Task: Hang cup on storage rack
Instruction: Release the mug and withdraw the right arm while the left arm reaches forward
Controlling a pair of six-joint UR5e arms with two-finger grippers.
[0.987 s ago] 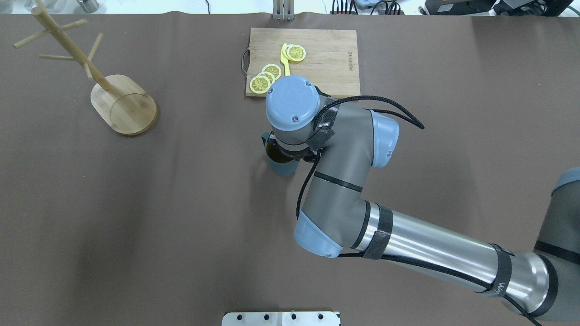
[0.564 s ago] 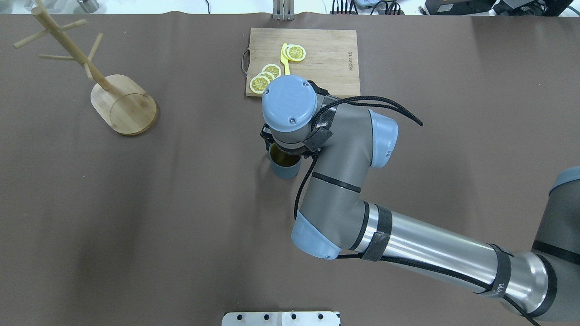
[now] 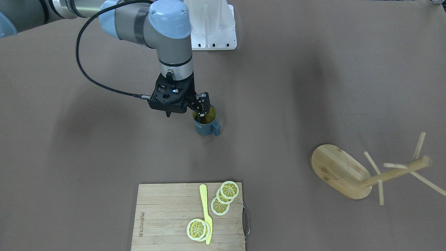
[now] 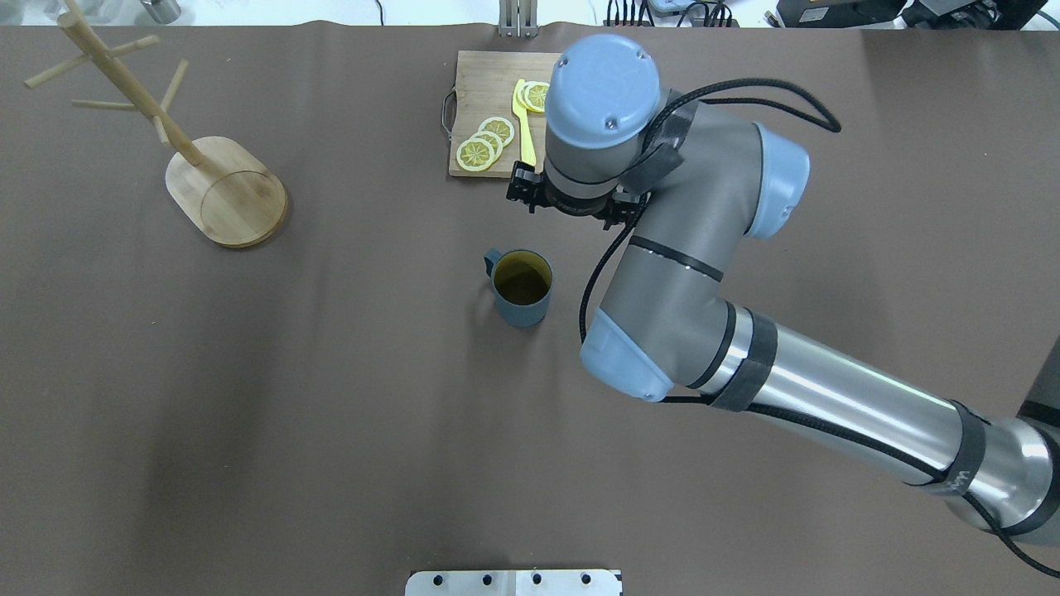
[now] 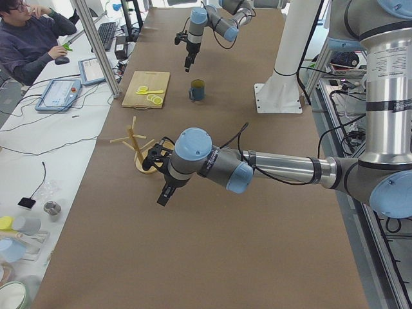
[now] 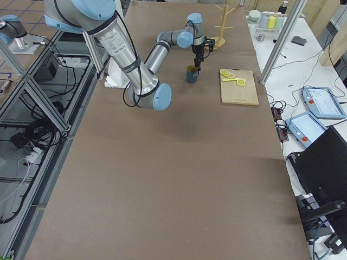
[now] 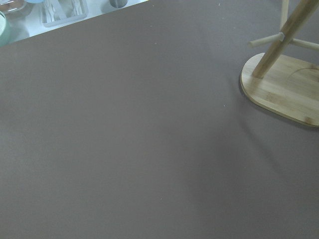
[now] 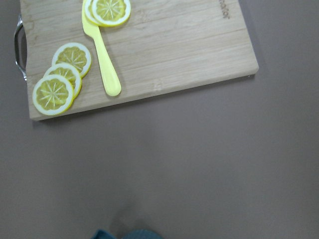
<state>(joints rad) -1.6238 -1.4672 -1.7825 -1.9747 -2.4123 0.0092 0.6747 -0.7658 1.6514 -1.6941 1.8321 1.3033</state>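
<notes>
Brown matting is covering the long table (image 4: 248, 414), and the right arm (image 4: 828, 406) is reaching in over its middle. A second ago that arm's wrist was crouching low over the cup, hiding much of the rim. It has since lifted and swung toward the far side, taking nothing with it.

The left arm (image 5: 270, 164) is stretching out high beside the rack. The left gripper (image 5: 165, 195) is showing only in the side view, so whether its jaws are spread cannot be told.

At the far edge the board (image 4: 480, 74) is carrying lemon slices (image 4: 484, 141) and a yellow knife (image 4: 523, 124).

The rack (image 4: 224, 190) is standing at the far left, every peg bare.

The cup (image 4: 520, 290) is sitting upright at mid-table where it was, handle pointing far-left, well apart from the rack.

The right gripper (image 3: 184, 111) is hanging above it with jaws spread, gripping nothing.

The lift-off looks like a let-go or a missed grab. The cup is waiting for a fresh pickup, so the carry and hanging are all still to come.
</notes>
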